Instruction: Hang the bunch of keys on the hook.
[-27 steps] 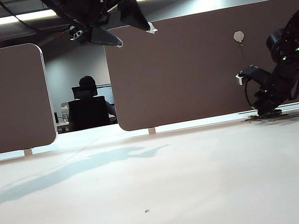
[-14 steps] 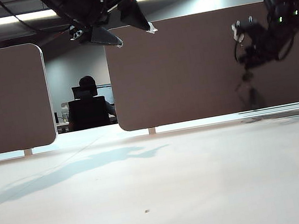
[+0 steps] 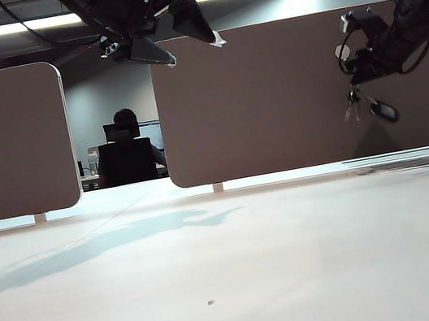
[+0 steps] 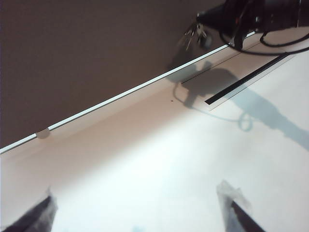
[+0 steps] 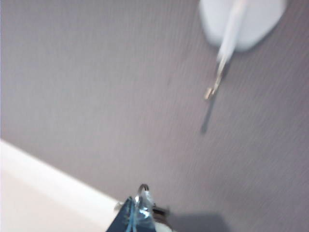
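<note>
The bunch of keys [image 3: 383,110] dangles in front of the brown panel [image 3: 271,102], black fob and small keys swinging below my right gripper [image 3: 356,81]. That gripper is shut on the key ring [image 5: 143,191], which pokes out past its closed tips [image 5: 137,212]. The hook [image 5: 217,77] hangs thin and metallic under its pale hexagonal pad [image 5: 241,21], ahead of and apart from the ring. In the exterior view the pad [image 3: 340,51] peeks out just above the gripper. My left gripper [image 3: 196,52] hovers high at the top centre, open and empty, its fingers [image 4: 236,208] spread wide.
A second brown panel [image 3: 6,146] stands at the left, with a gap between the two where a seated person [image 3: 127,154] shows beyond. The white table [image 3: 217,275] stretches in front. A dark strip [image 4: 246,79] lies on the table near the panel's foot.
My right arm has lifted off the table with the keys, rising along the panel to the height of the hook. The left arm has stayed still.
</note>
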